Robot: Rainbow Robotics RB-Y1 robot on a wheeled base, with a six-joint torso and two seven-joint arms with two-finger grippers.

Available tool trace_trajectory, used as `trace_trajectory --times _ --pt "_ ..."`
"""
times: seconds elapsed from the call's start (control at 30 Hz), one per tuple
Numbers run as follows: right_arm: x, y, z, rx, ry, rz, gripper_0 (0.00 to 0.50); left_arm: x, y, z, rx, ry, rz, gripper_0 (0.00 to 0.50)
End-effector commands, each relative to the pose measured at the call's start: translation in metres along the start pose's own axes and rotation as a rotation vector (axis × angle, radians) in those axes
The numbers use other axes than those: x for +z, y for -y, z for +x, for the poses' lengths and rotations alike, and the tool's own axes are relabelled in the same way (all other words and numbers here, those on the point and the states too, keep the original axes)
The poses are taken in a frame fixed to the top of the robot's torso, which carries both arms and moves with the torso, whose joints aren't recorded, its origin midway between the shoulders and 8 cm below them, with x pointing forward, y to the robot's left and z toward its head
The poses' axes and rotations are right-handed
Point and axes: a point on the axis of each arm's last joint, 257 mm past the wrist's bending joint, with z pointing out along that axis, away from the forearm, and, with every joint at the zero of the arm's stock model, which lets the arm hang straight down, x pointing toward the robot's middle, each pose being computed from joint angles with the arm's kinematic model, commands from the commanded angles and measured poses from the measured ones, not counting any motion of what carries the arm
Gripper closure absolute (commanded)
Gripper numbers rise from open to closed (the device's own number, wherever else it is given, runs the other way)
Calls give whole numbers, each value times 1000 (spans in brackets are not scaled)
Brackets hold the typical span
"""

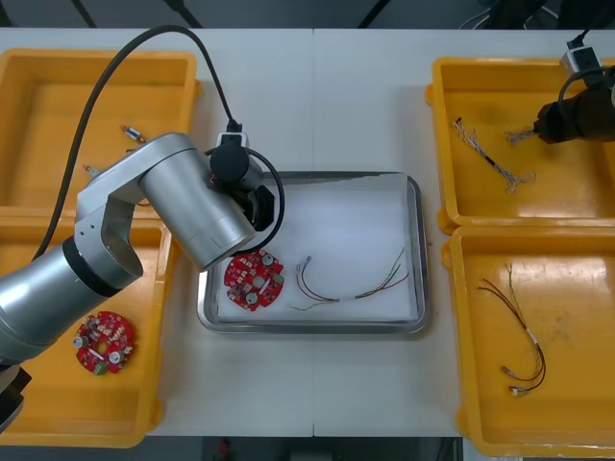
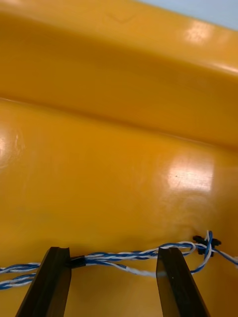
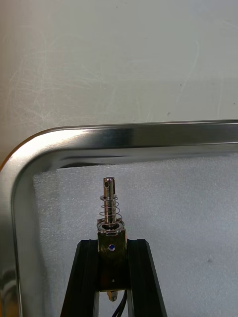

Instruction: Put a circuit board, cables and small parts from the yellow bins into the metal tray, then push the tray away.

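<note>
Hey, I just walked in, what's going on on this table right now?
The left gripper holds a small metal part above a corner of the metal tray, where a red circuit board and a thin cable already lie. The right gripper is down in the far right yellow bin, its jaws open on either side of a twisted blue and white cable.

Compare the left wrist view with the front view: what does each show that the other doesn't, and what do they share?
Left wrist: the left tool shut on a small metal part with a spring, over the white lining near a corner of the tray.
Front: a circuit board and a cable lying in the tray, a second board in the near left bin, and the right tool at a second cable in the far right bin.
Both: the tray's rim and white lining.
</note>
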Motion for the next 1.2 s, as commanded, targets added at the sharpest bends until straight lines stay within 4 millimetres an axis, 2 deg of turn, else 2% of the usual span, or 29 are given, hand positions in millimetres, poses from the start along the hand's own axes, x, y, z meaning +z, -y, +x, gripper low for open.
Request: trace_trajectory --times 0.03,0.07,0.2,0.33,0.43,0.5,0.57,0.67,0.8,0.93,1.03,1.2 --pt "4 -10 1 111 24 -33 0 0 5 4 -5 4 10 242" --pt "4 -12 0 126 30 -40 0 0 5 4 -1 5 10 195" --pt "4 -15 -2 168 43 -57 0 1 3 4 2 5 5 88" --pt "4 -13 -2 202 47 -62 0 -2 2 1 5 11 4 41" --pt "4 -14 -1 234 48 -69 4 -12 5 -2 10 6 2 26" --pt "4 -13 0 248 49 -71 303 -24 9 -4 12 -13 8 3" --pt "4 -12 2 254 47 -69 432 -35 12 -6 6 -31 19 0" --pt "4 -13 4 265 37 -75 496 -56 16 -11 -5 -61 39 0" --pt "3 -16 10 278 11 -91 500 -85 12 -14 -19 -126 59 0" --pt "-2 -9 15 282 -12 -96 500 -107 2 -20 -30 -177 63 0" --pt "-13 -3 18 288 -46 -122 500 -127 -16 -36 -66 -205 63 0" --pt "-34 15 21 238 -95 -126 500 -144 -46 -56 -127 -234 65 0"
